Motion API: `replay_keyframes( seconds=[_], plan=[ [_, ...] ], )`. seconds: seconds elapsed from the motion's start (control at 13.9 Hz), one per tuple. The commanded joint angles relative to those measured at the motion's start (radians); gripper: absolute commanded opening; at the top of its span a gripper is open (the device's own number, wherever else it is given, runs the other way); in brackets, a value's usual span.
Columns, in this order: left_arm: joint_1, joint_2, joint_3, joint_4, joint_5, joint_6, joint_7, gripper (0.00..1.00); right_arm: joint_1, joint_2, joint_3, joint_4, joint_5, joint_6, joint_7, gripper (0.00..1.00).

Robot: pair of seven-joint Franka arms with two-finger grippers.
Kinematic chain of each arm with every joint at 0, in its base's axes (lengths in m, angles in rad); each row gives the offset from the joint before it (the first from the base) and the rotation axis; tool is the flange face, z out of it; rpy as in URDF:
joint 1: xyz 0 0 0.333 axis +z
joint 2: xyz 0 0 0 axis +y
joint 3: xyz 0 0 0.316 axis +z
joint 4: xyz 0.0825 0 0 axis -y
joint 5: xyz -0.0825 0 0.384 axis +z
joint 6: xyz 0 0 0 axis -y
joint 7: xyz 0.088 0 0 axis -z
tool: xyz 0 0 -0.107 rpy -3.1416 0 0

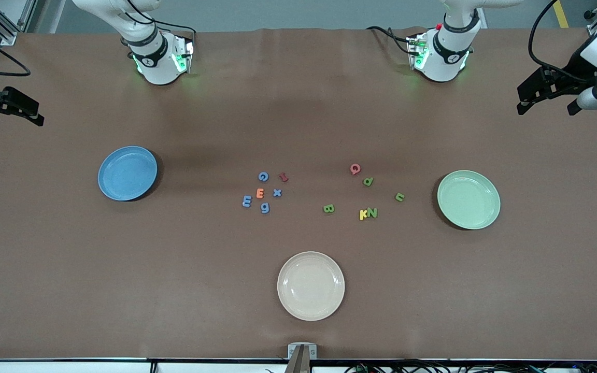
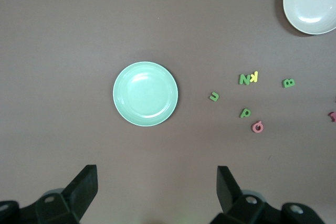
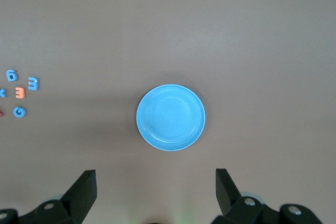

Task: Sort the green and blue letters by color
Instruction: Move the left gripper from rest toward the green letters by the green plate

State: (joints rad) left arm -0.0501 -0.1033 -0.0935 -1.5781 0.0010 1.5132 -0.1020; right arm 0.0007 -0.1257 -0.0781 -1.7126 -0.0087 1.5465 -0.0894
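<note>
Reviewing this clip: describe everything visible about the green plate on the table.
The green plate is a round, pale mint dish with a shallow raised rim and a smooth, faintly glossy surface that looks like plastic. It sits flat and upright on the brown table, toward the left arm's end. Nothing lies in it and nothing touches it. The closest piece is the green u, lying apart beside it. In the left wrist view the left hand hangs open above it.

In the right wrist view, the blue x (image 3: pixel 2 93) is cut by the frame edge. In the left wrist view, the white plate (image 2: pixel 311 3) and the dark red piece (image 2: pixel 333 115) are each cropped.
</note>
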Motion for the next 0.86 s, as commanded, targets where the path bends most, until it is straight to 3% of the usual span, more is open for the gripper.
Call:
replay_keyframes(
  seconds=[0.0,0.29,0.43,0.65,0.79],
  plan=[
    [0.006,0.002,-0.006,0.010,0.001,0.002,0.005,1.00,-0.001,-0.025,0.000,-0.022,-0.011,0.004,-0.006,1.00],
    [0.004,0.063,-0.002,0.058,-0.001,0.002,0.001,1.00,-0.001,-0.023,0.000,-0.022,-0.011,0.006,-0.006,1.00],
    [0.004,0.097,-0.003,0.011,-0.003,0.013,-0.005,1.00,-0.001,-0.023,0.000,-0.022,-0.011,0.004,-0.006,1.00],
    [-0.005,0.099,-0.011,-0.170,-0.006,0.193,-0.082,1.00,-0.001,-0.023,0.000,-0.022,-0.011,0.007,-0.006,1.00],
    [-0.004,0.099,-0.057,-0.287,-0.007,0.333,-0.166,1.00,-0.001,-0.023,0.000,-0.022,-0.011,0.007,-0.006,1.00]
  ],
)
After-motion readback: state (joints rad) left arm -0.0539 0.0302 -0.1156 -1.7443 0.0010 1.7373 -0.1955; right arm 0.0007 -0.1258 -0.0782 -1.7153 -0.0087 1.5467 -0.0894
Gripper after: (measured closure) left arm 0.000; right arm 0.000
